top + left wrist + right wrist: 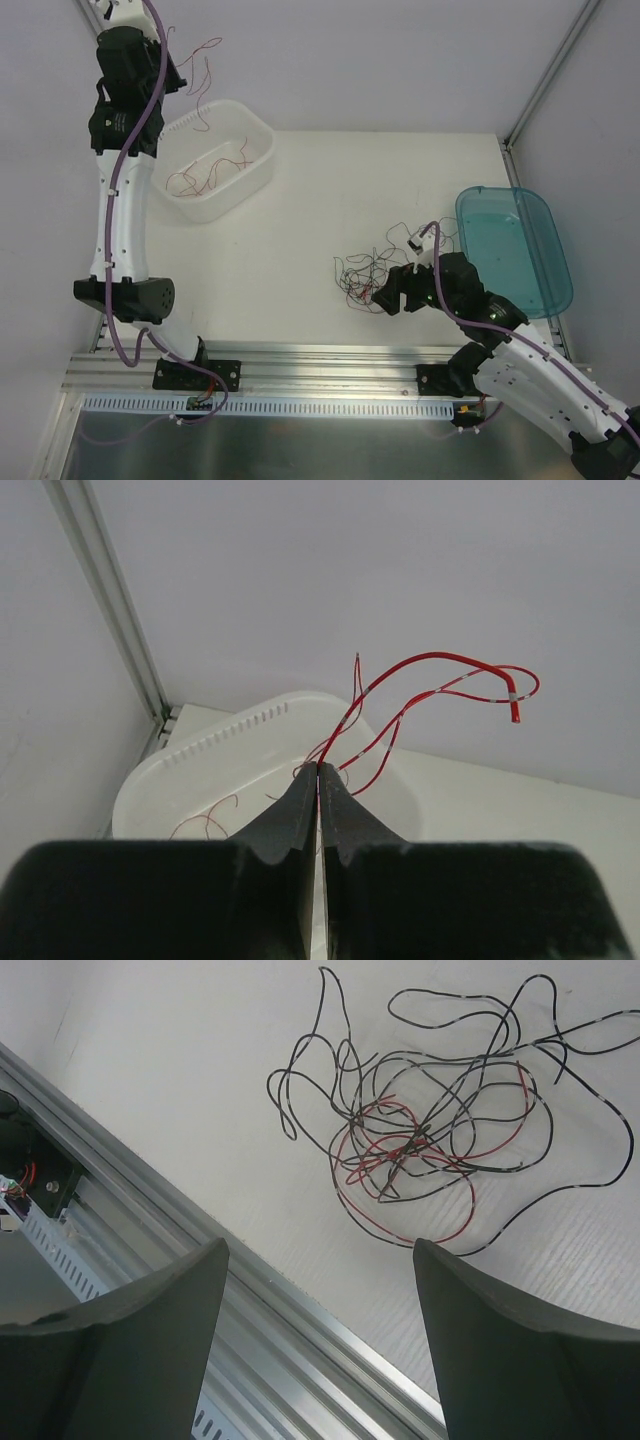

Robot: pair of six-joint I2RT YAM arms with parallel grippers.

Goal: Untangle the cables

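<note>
Left gripper (318,770) jaws pinch cables (400,695), partly hidden

My white table (350,190) carries a white tub (240,192) far left, a teal tray (515,250) right, tangled cables (368,272) between

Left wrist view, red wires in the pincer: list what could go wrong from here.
1. The left pincer pinches the red wires only at its tips, and their loose ends seem to curl past the rim of the white tub. On release they may fall outside it.
2. In the pile under the open right pincer, red strands weave through black ones. A pull there may lift the whole clump or tighten it.
</note>
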